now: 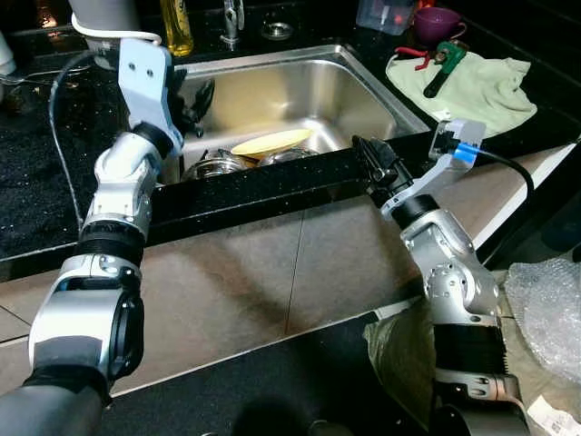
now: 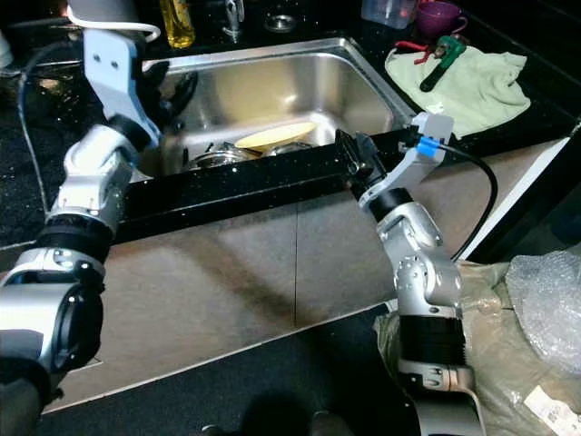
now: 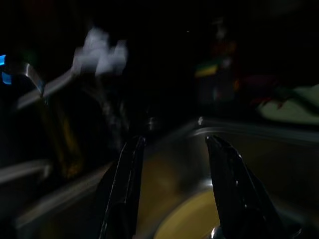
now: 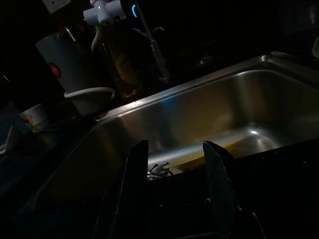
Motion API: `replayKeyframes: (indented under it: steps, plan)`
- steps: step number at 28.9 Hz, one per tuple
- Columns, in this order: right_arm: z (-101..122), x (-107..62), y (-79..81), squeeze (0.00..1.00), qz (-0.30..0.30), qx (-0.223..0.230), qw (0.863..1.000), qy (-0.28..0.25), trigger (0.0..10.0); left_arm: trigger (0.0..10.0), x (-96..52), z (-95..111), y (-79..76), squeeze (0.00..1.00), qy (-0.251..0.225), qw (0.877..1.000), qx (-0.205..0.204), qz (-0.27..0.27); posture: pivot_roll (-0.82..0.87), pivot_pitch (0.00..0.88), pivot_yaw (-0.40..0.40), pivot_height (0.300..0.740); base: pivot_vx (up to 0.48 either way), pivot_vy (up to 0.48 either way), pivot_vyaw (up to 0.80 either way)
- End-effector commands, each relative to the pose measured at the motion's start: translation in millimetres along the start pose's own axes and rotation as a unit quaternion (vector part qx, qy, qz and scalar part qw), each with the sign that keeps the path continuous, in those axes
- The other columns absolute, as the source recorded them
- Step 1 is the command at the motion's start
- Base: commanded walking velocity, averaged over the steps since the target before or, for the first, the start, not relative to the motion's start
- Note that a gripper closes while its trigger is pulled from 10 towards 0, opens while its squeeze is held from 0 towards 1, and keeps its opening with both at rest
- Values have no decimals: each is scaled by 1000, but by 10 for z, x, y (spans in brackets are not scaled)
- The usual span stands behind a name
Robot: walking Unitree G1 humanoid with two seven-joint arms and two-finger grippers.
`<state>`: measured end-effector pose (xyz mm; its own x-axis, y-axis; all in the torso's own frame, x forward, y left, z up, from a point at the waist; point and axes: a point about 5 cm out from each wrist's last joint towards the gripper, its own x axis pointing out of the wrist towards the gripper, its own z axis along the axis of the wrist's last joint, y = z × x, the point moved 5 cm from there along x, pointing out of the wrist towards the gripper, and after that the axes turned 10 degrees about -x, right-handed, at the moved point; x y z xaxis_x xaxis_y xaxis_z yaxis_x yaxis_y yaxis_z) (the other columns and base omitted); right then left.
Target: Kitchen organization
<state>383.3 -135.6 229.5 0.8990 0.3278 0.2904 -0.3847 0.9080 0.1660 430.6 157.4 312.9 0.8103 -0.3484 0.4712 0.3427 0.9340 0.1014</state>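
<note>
The left gripper [image 1: 198,100] reaches over the left rim of the steel sink [image 1: 363,86], forearm raised, fingers apart and empty. The right gripper [image 1: 370,159] rests at the sink's near edge, fingers apart. A yellow plate [image 1: 270,142] lies in the basin beside metal bowls [image 1: 216,166].
</note>
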Motion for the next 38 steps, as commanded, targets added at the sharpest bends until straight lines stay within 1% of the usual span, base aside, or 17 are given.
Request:
replayKeyframes:
  steps: [1,5,7,10,11,13,15,16,17,19,21,22,26,33,35,37,38]
  plan:
    - [-57,-16,6,0,-1,10,1000,1,10000,10000,-19,39,-76,0,-9,1000,5,-16,-141,50,-1,732,0,0,0]
    - [-61,-5,27,0,3,15,1000,-2,10000,10000,-68,127,-178,0,-28,999,9,-27,-129,41,8,732,0,0,0]
    - [-73,11,47,0,8,20,1000,-5,10000,10000,-166,152,-350,0,-37,999,14,-34,-114,31,6,732,0,0,0]
    - [-80,19,59,0,10,23,1000,-6,10000,10000,-214,136,-425,0,-35,999,16,-35,-111,29,10,732,0,0,0]
    - [-87,25,76,0,13,24,1000,-6,10000,10000,-259,110,-502,0,-32,999,11,-35,-106,31,12,732,0,0,0]
    - [-87,25,76,0,13,24,1000,-6,10000,10000,-259,110,-502,0,-32,999,11,-35,-106,31,12,732,0,0,0]
    - [-128,19,121,0,24,30,999,-6,10000,10000,-389,14,-724,0,-14,999,-14,-47,-96,28,15,732,0,0,0]
    - [-128,19,121,0,24,30,999,-6,10000,10000,-389,14,-724,0,-14,999,-14,-47,-96,28,15,732,0,0,0]
    - [-147,6,140,0,31,34,999,-6,10000,10000,-451,-25,-827,0,-6,998,-26,-55,-96,28,15,732,0,0,0]
    - [-147,6,140,0,31,34,999,-6,10000,10000,-451,-25,-827,0,-6,998,-26,-55,-96,28,15,732,0,0,0]
    - [-159,-31,193,0,59,48,997,-13,10000,10000,-568,-135,-1023,0,16,996,-40,-80,-93,27,20,732,0,0,0]
    - [-159,-31,193,0,59,48,997,-13,10000,10000,-568,-135,-1023,0,16,996,-40,-80,-93,27,20,732,0,0,0]
    - [-236,-126,238,0,92,64,994,-12,10000,10000,-739,-309,-1226,0,53,993,-39,-99,-92,28,18,732,0,0,0]
    - [-381,-245,268,0,115,86,990,1,10000,10000,-883,-428,-1292,0,83,991,-48,-91,-92,27,15,732,0,0,0]
    - [-434,-311,313,0,136,115,984,4,10000,10000,-946,-436,-1359,0,91,989,-63,-101,-86,29,12,732,0,0,0]
    - [-434,-311,313,0,136,115,984,4,10000,10000,-946,-436,-1359,0,91,989,-63,-101,-86,29,12,732,0,0,0]
    - [-441,-354,363,0,156,139,978,2,10000,10000,-989,-428,-1439,0,97,985,-74,-121,-82,30,12,732,0,0,0]
